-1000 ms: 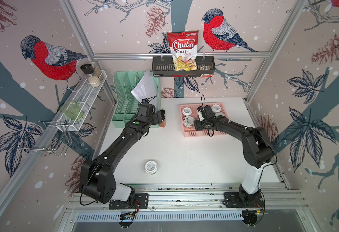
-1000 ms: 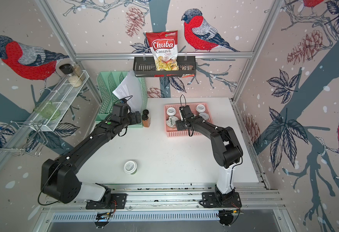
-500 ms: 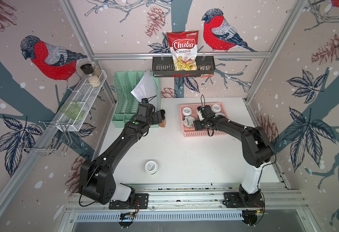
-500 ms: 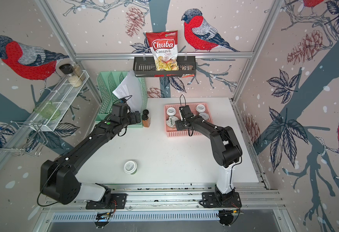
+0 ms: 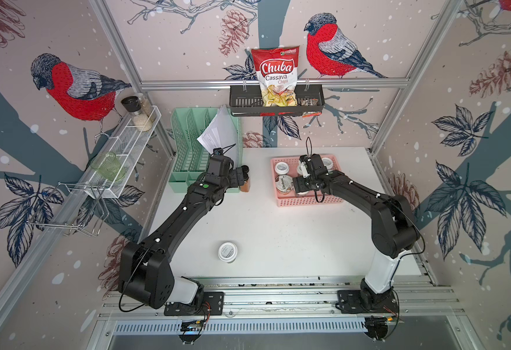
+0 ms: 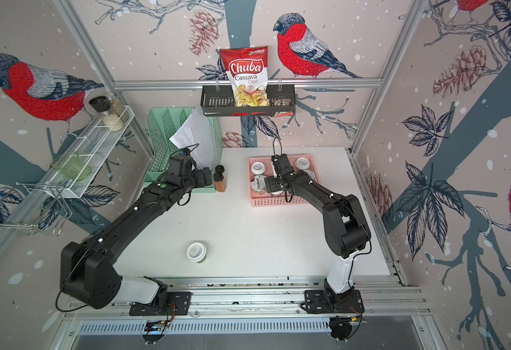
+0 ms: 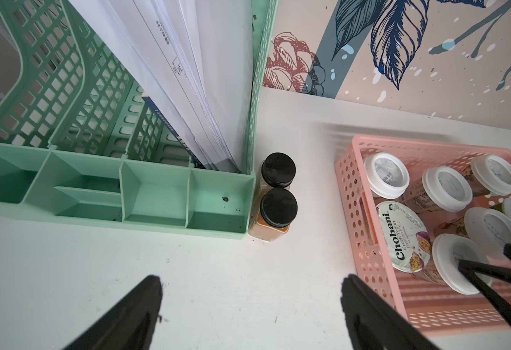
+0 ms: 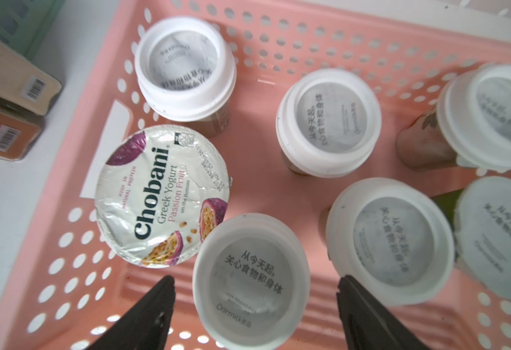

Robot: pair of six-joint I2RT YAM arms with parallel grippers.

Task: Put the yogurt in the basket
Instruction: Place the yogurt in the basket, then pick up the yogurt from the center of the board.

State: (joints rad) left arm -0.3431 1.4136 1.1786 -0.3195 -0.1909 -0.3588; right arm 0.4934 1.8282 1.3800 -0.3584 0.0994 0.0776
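Note:
The salmon-pink basket stands at the back right of the table and holds several white-lidded yogurt jars plus the Chobani cup. My right gripper hovers inside the basket, open. Its fingers straddle one jar that stands beside the Chobani cup, with a gap on each side of the jar. One more yogurt jar stands alone on the table near the front edge. My left gripper is open and empty above bare table, just short of two spice bottles.
A mint-green file organiser with papers stands at the back left, with the spice bottles against its corner. A black tray holding a chips bag hangs on the back wall. A white wire rack is mounted on the left wall.
My right gripper has risen a little, my left arm stays where it was, and no jar or cup has visibly shifted.

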